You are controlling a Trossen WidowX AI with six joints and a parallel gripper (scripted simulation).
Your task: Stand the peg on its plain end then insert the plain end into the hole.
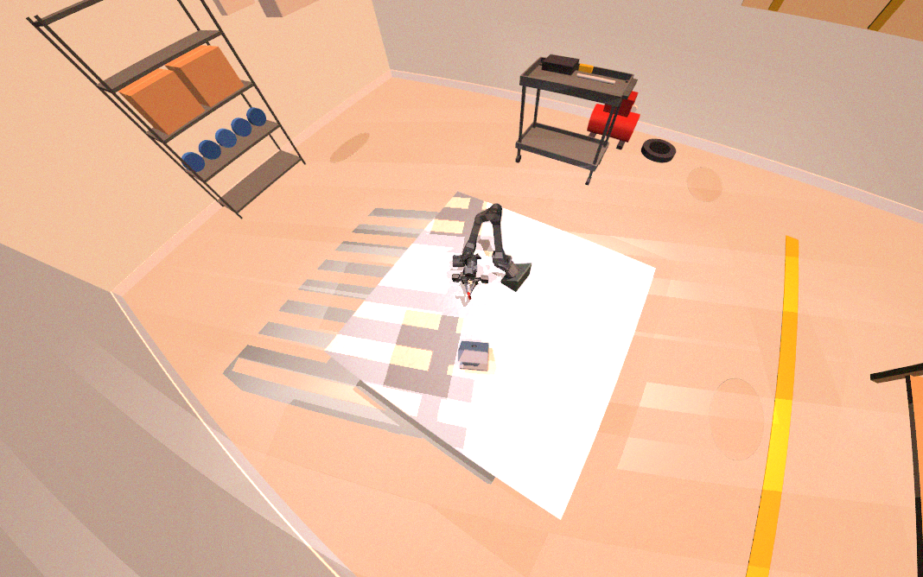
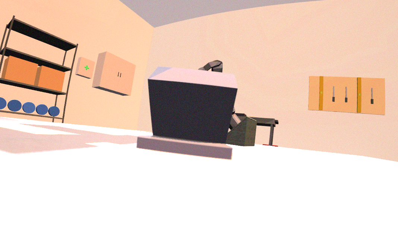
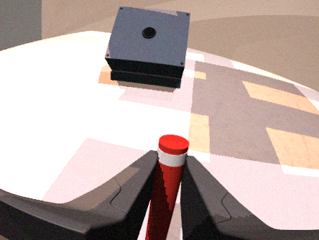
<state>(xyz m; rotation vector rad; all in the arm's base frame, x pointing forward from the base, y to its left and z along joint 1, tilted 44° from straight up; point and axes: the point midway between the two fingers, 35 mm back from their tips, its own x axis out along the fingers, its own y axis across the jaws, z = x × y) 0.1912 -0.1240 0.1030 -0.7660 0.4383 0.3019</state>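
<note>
Wrist view shows the red peg (image 3: 165, 195) pinched between my two dark fingers, white band (image 3: 171, 159) near the upper end and the plain end pointing down toward the table (image 3: 57, 118); whether that end touches the surface I cannot tell. My claw (image 3: 167, 185) is pressed onto the peg's shaft just below the band. If I am setting it upright, I should keep the shaft vertical, bring the plain end flat onto the table, and only then spread my fingers evenly so neither side nudges it over. Farther off, the sloped panel (image 3: 148, 47) sits with its single hole (image 3: 149, 33) facing me, well apart from the peg. Nothing stands between them; striped shadows cross the table to the right.
</note>
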